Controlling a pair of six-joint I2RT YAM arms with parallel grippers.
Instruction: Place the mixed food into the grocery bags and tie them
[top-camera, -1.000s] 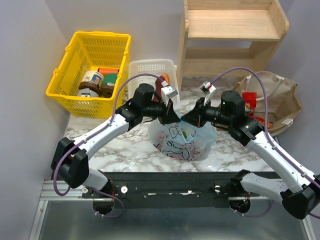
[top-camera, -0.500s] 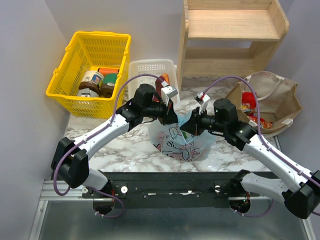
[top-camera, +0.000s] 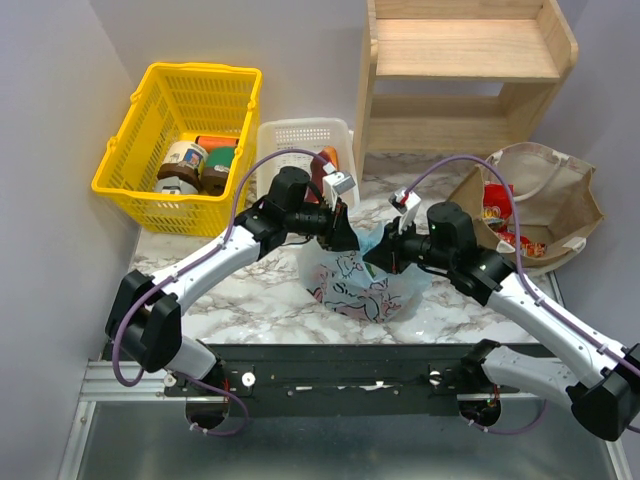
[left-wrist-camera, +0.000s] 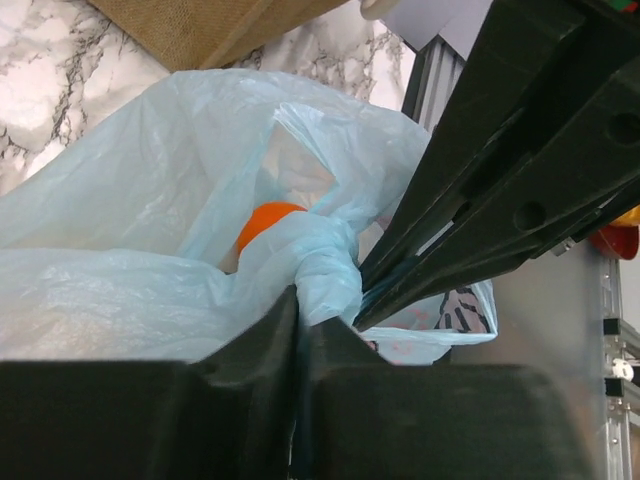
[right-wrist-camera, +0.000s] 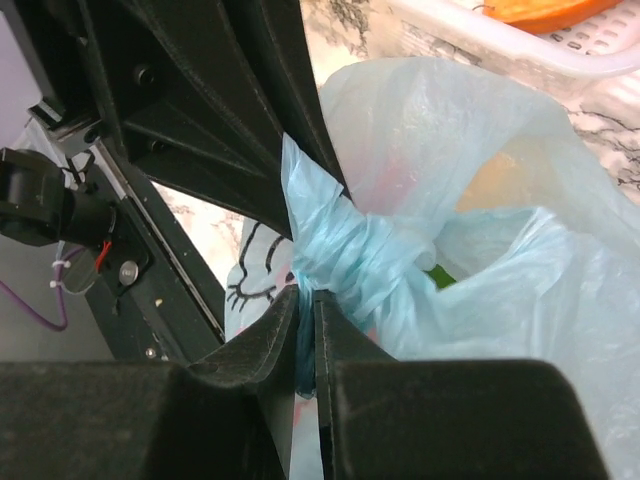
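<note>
The left hand and right hand pinch the light-blue bag's twisted neck (orange fruit inside); loosening early could undo it.

The right gripper has its jaws almost together, with a sliver of the blue plastic bag in the slit and the bag's twisted neck just above. The left gripper touches that twist from the upper left. A white tray lies beyond.

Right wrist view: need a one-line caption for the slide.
Right gripper pinching the twisted handle of the light-blue bag.
</note>
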